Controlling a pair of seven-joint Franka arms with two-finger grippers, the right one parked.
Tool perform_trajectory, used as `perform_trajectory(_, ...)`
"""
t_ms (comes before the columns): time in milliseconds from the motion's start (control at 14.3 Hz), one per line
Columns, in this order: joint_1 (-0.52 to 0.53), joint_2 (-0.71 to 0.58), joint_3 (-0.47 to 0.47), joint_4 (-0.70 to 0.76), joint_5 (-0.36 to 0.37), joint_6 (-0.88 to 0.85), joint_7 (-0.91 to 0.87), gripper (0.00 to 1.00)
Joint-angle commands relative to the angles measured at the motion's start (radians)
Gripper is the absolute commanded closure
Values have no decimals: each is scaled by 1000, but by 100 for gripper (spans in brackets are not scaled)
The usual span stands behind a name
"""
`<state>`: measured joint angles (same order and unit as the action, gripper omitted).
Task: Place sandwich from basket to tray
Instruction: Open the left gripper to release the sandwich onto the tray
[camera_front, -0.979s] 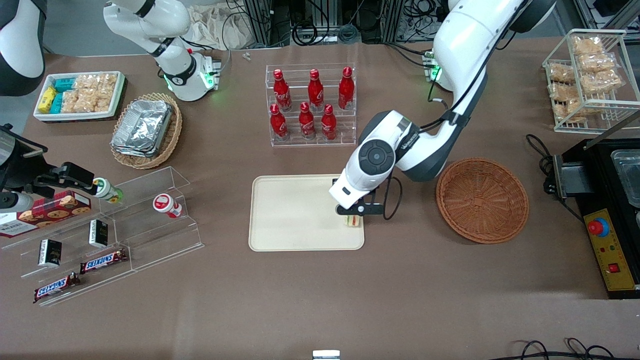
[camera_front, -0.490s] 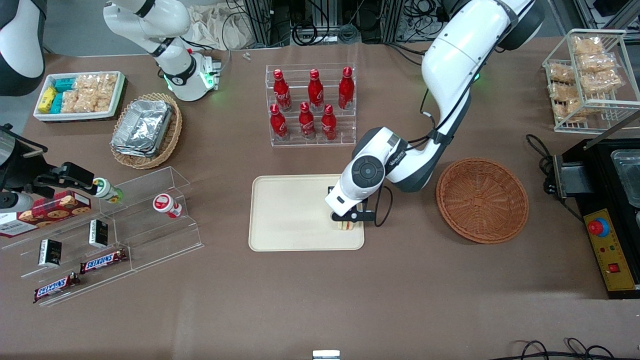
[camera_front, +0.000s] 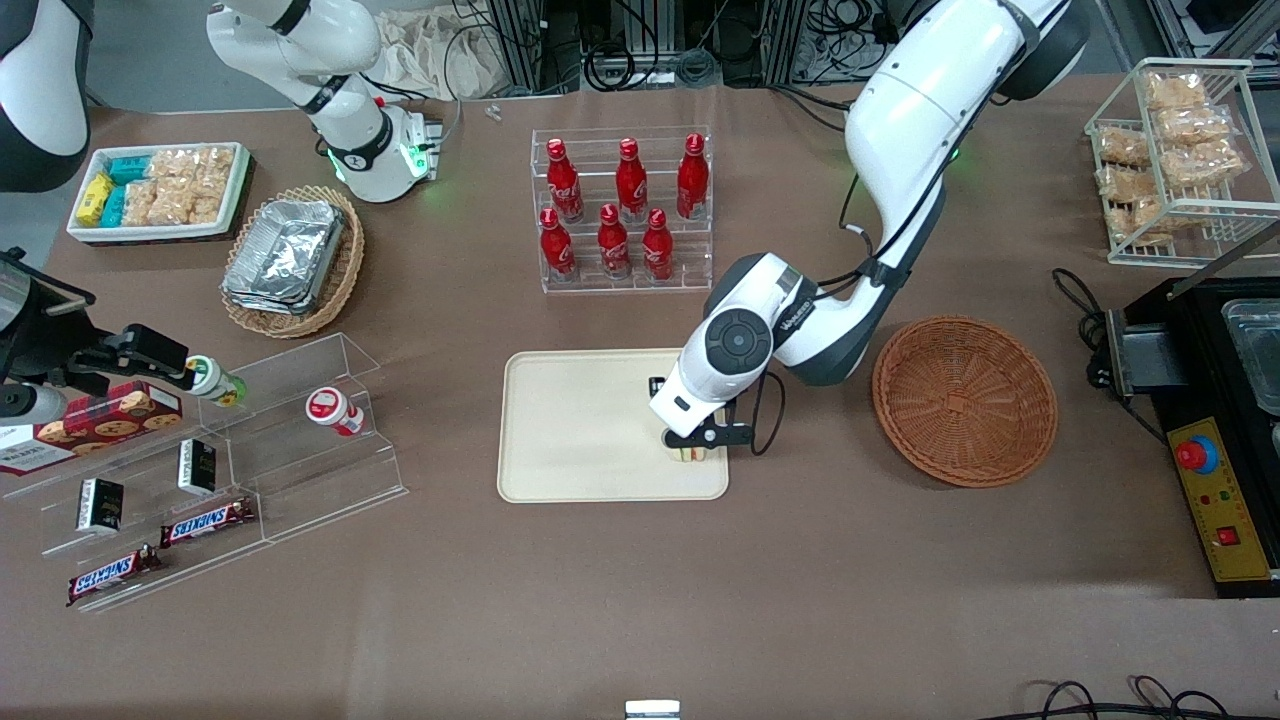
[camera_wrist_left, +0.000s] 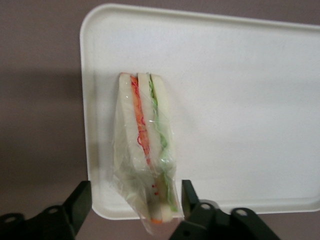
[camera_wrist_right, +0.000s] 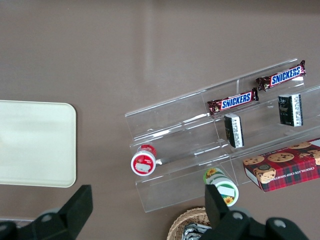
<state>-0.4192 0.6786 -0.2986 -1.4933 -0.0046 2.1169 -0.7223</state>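
Observation:
The sandwich (camera_wrist_left: 145, 145), a wrapped wedge with red and green filling, lies on the cream tray (camera_wrist_left: 240, 100) close to one rounded corner. My gripper (camera_wrist_left: 136, 200) is right above it and open; its two black fingers (camera_wrist_left: 80, 202) straddle the wrapped narrow end, with a gap on at least one side. In the front view the gripper (camera_front: 692, 440) hangs over the tray (camera_front: 570, 430) at the corner nearest the basket, and the sandwich (camera_front: 688, 455) peeks out beneath it. The round reddish-brown basket (camera_front: 965, 400) sits empty beside the tray, toward the working arm's end.
A clear rack of red bottles (camera_front: 620, 210) stands farther from the front camera than the tray. Clear shelves with snack bars (camera_front: 205, 520) and a tan basket of foil containers (camera_front: 290, 258) lie toward the parked arm's end. A wire rack of snack bags (camera_front: 1175, 160) and a black machine (camera_front: 1215, 400) flank the basket.
The gripper carried the sandwich a little farther over the tray and down onto it. Its fingers now stand apart around the wrap.

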Motion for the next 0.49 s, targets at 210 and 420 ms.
perform_trajectory(210, 62, -247, 21, -19, 14, -286, -13, 0)
perform_trajectory(420, 140, -355, 21, -32, 15, -405, 9, 0)
